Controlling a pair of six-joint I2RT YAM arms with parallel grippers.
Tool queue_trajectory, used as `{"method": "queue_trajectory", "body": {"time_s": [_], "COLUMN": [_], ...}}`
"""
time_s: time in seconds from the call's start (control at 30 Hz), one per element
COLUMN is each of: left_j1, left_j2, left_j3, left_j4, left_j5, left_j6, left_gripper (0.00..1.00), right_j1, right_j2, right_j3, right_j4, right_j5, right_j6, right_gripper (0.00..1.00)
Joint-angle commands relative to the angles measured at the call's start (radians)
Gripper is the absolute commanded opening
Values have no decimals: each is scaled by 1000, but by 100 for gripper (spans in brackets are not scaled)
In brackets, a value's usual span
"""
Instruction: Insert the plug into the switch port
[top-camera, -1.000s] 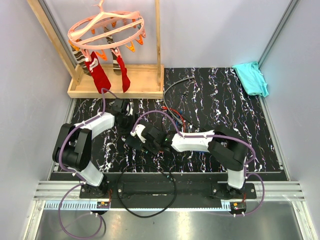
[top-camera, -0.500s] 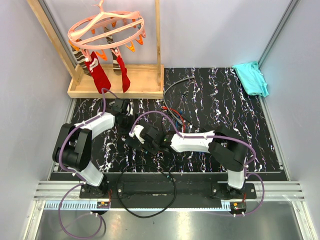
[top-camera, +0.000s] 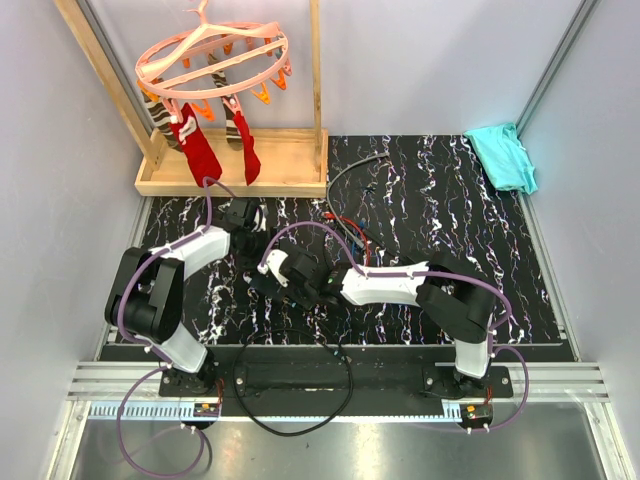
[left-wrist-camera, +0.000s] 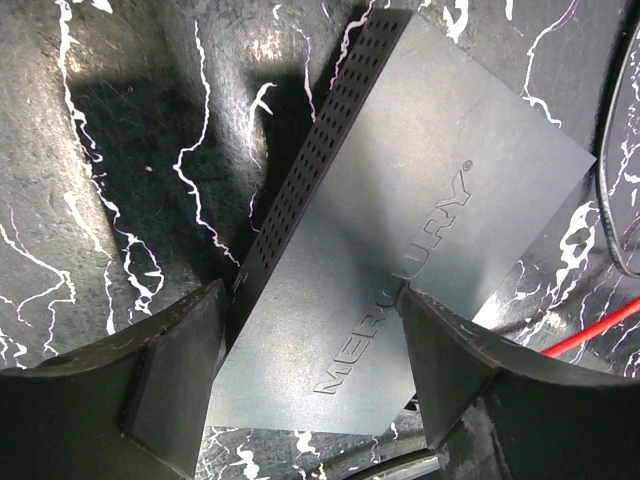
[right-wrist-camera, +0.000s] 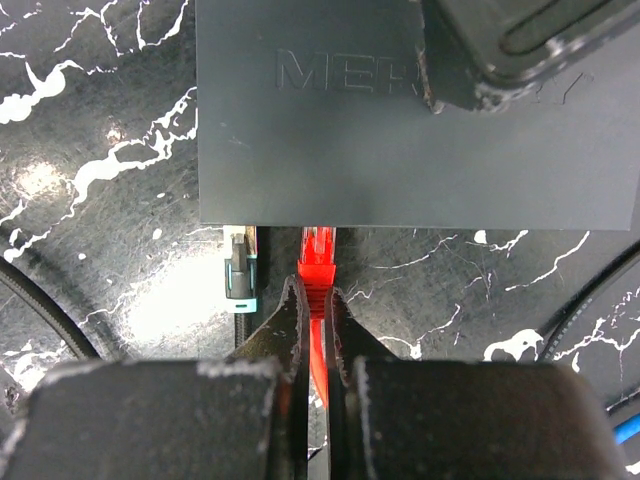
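The switch is a flat matte black box with raised lettering, lying on the marbled black table. My left gripper is on it, one finger against its perforated side and the other on its top face, over the lettering, holding it. My right gripper is shut on the red plug, just behind its head. The plug's tip meets the box's near thin edge; the switch port itself is hidden under that edge. In the top view both grippers meet left of centre.
A grey-and-teal plug on a black braided cable sits at the same edge, just left of the red one. A wooden rack with hanging socks stands at the back left, a teal cloth at the back right. A black cable loops near the bases.
The right gripper has edged slightly left toward the switch with the red plug. The left arm has stayed where it was.
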Motion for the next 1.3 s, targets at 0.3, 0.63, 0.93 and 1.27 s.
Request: {"method": "queue_trajectory", "body": {"time_s": [0.3,0.63,0.93,1.27], "left_j1": [-51,-85,-108,-126], "left_j2": [-44,-79,-109,-138], "left_j3": [-90,-148,-162,-191], "left_j4": [66,78,72,70], "left_j5": [108,137,174,209], "left_j6": [-101,-112,-112,-115], "left_gripper": [71,70,69,68], "right_j1": [16,16,16,14], "right_j2": [-13,-42,1,39], "right_j3": [7,51,120,203], "right_j4": [261,328,377,417], "right_j5": [-16,-25,-64,-83], "right_j6": [-21,-108,-183,-215], "right_gripper": [0,0,0,0]}}
